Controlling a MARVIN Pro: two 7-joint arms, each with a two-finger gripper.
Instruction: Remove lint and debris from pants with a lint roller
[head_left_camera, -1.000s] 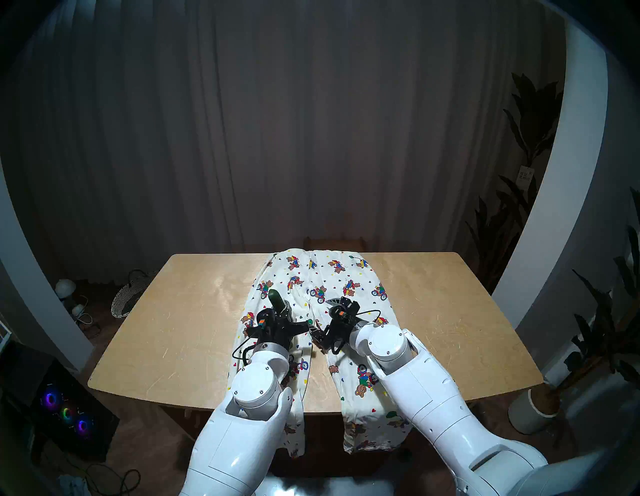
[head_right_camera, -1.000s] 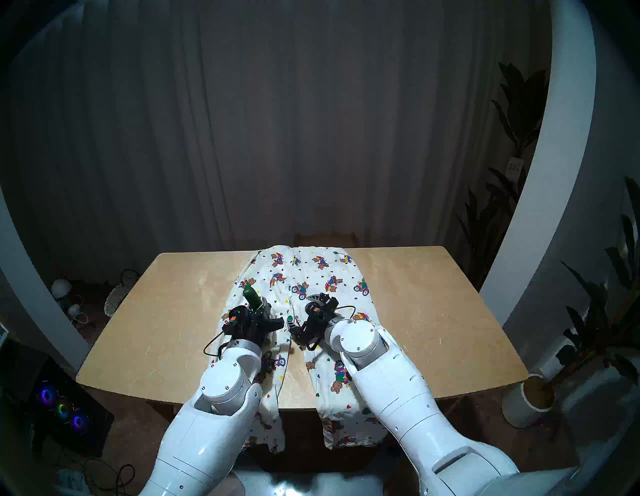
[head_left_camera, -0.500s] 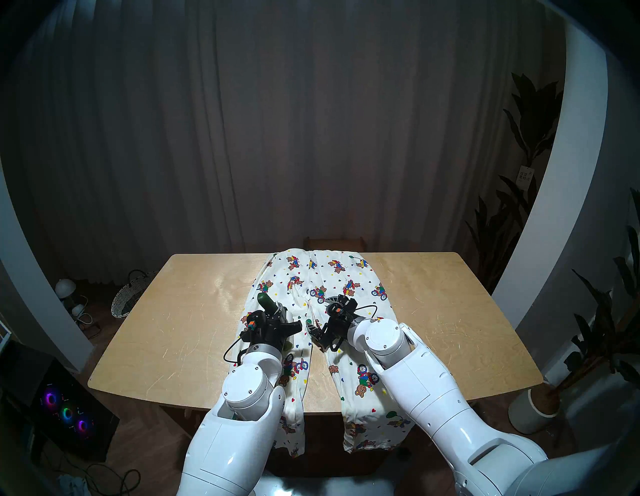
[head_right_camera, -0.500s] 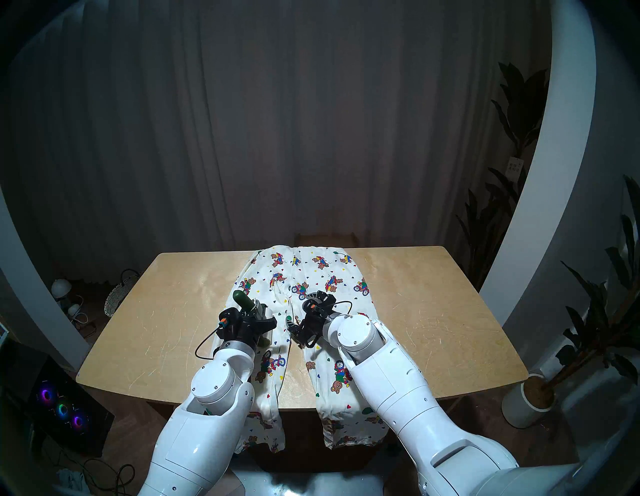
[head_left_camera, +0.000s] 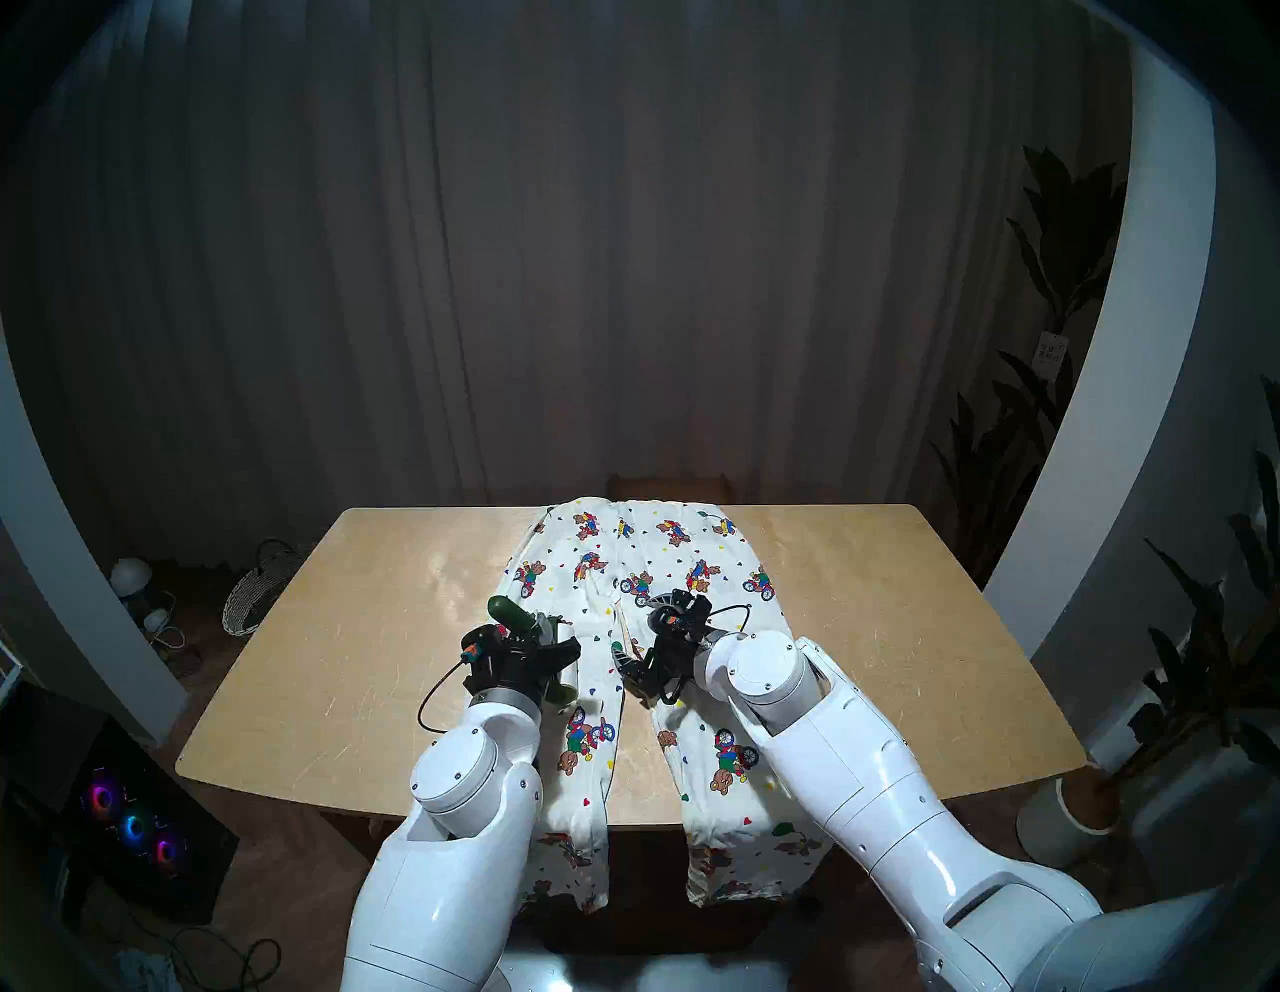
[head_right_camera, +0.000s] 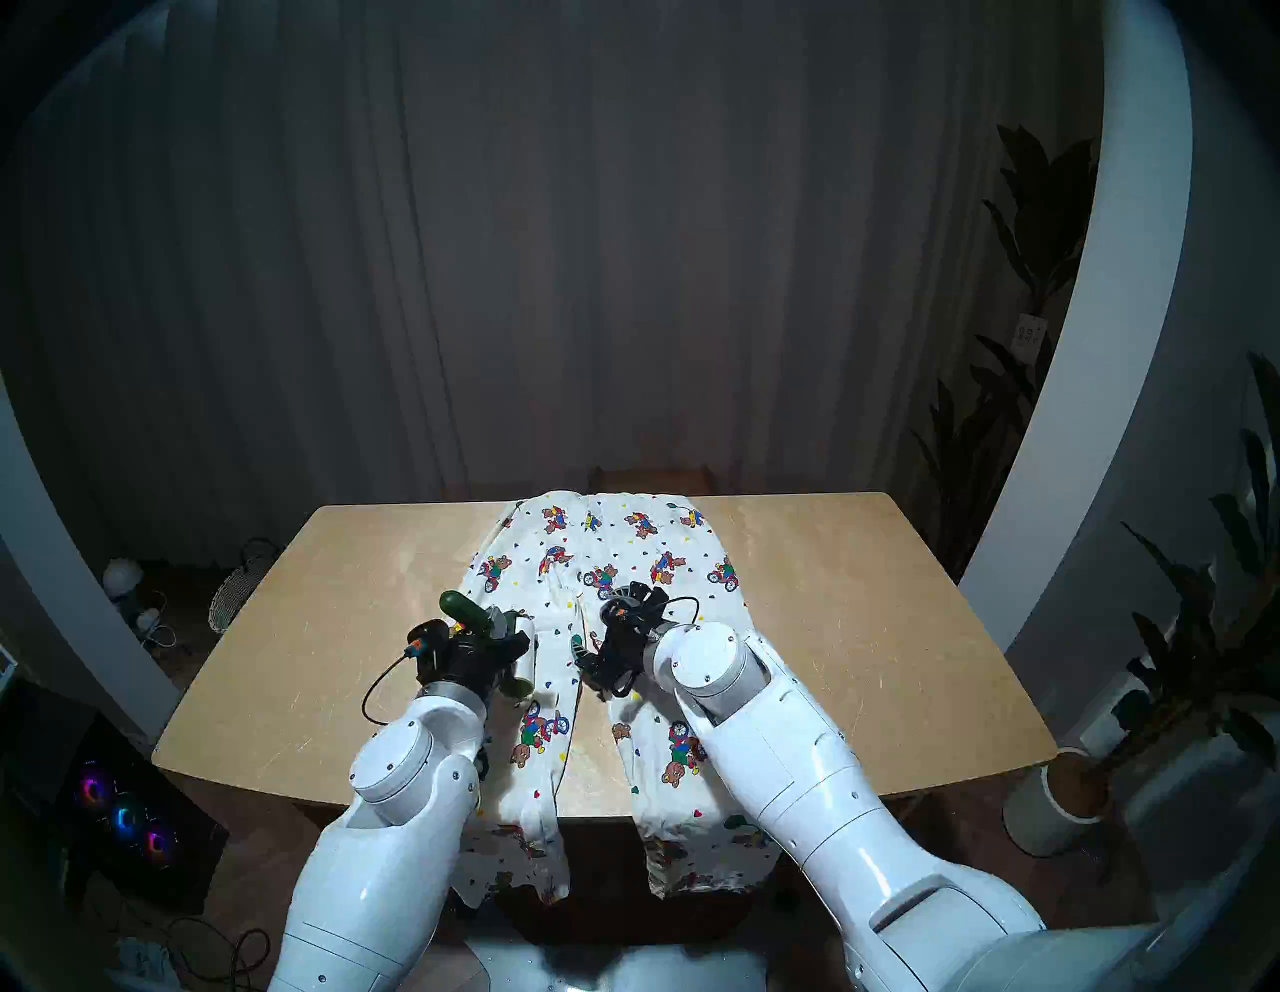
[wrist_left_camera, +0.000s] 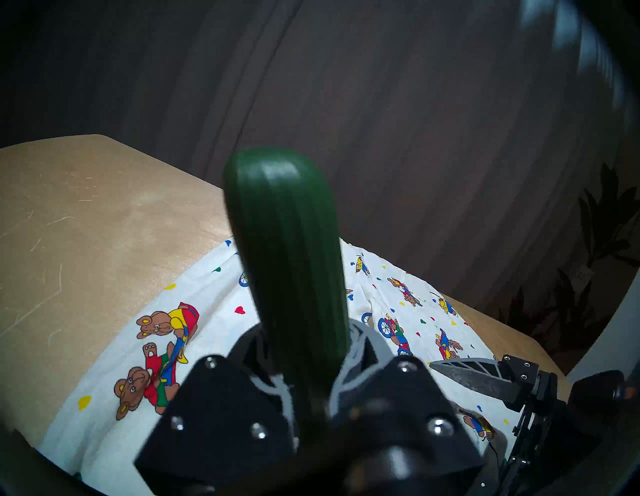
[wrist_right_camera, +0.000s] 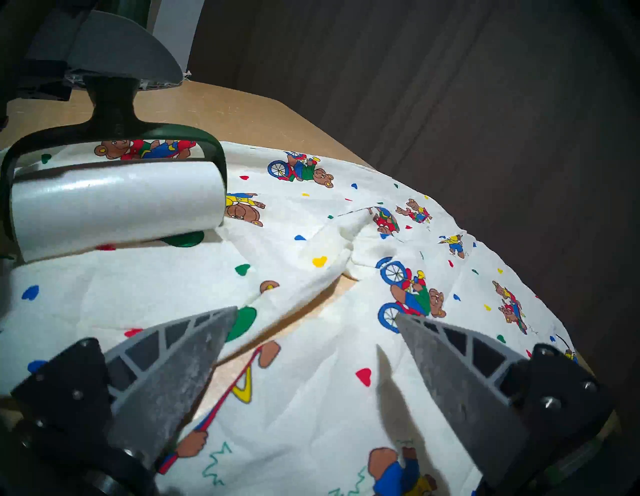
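I see my left gripper (wrist_left_camera: 308, 391) with its jaws closed on the dark green handle of the lint roller (wrist_right_camera: 114, 211); the white roll rests on the left leg of the teddy-bear pants (head_left_camera: 699, 554), spread on the wooden surface (head_left_camera: 360, 623). My right gripper (wrist_right_camera: 311, 332) has wide open, empty jaws over the crotch.

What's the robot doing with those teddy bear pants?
It is cleaning them. The left gripper is shut on the green handle of a lint roller, whose white roll sits against the pants on the leg at the robot's left. The right gripper is open, low over the cloth between the legs, holding nothing. The pants lie spread on the wooden table, legs hanging over the near edge.
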